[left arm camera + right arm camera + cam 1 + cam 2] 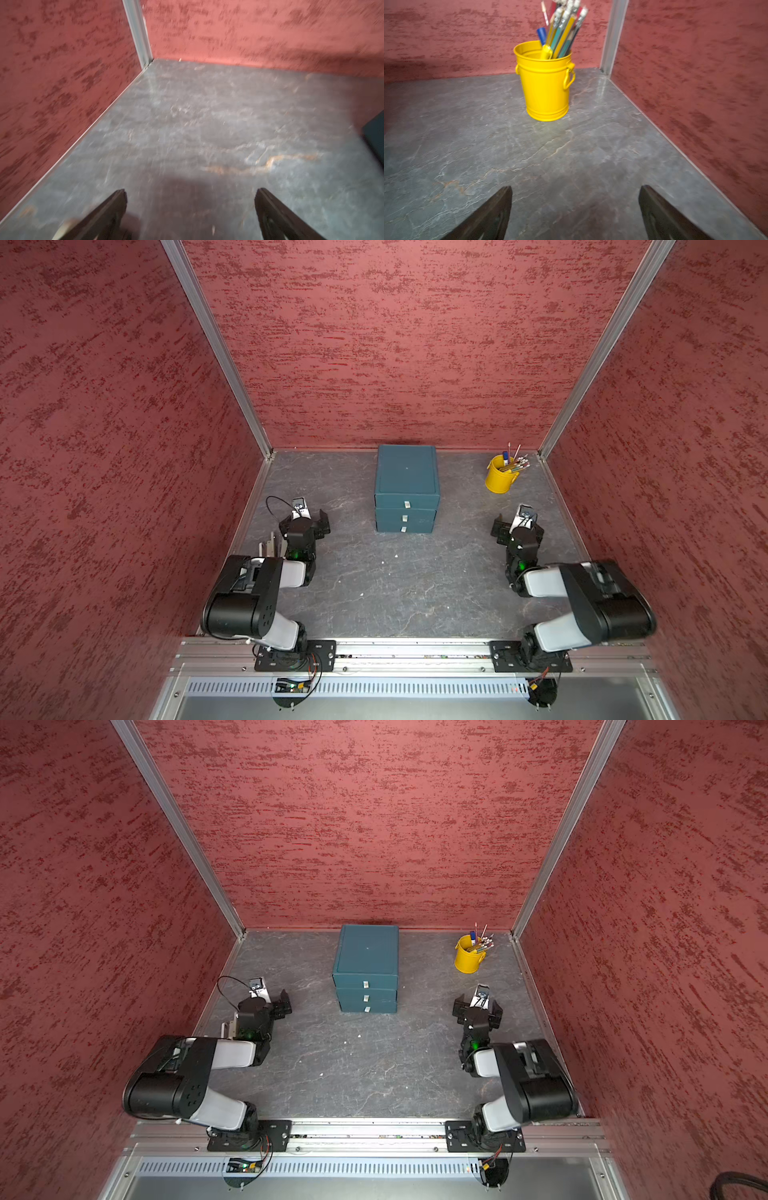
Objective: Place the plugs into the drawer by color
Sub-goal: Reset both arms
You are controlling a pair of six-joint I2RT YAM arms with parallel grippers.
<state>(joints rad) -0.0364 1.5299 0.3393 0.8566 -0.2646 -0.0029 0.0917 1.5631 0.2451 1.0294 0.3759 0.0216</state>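
The drawer (406, 489) stands against the far wall, about midway across the table (395, 605) – a dark teal chest of three stacked drawers, all pushed shut, so what is inside cannot be seen. Each front carries a small white pull tab (407, 504); the tabs are too small to tell whether anything is printed on them. In the left wrist view, which is blurred, only a dark corner of the chest shows (376, 133).

To its right, in the far right corner, a yellow bucket (546, 87) holds a bunch of pens and pencils (562, 27) leaning to the right; I can read no lettering on them. A few pale specks (396, 556) lie on the grey stone-look top in front of the chest.

The left gripper (190, 191) sits low over the table to the left of the chest, well apart from it, fingers spread wide with nothing between them. The right gripper (575, 188) mirrors it on the right – spread just as wide, empty, facing the bucket. Both arms are folded: elbows raised near the front rail, forearms reaching toward the far wall.
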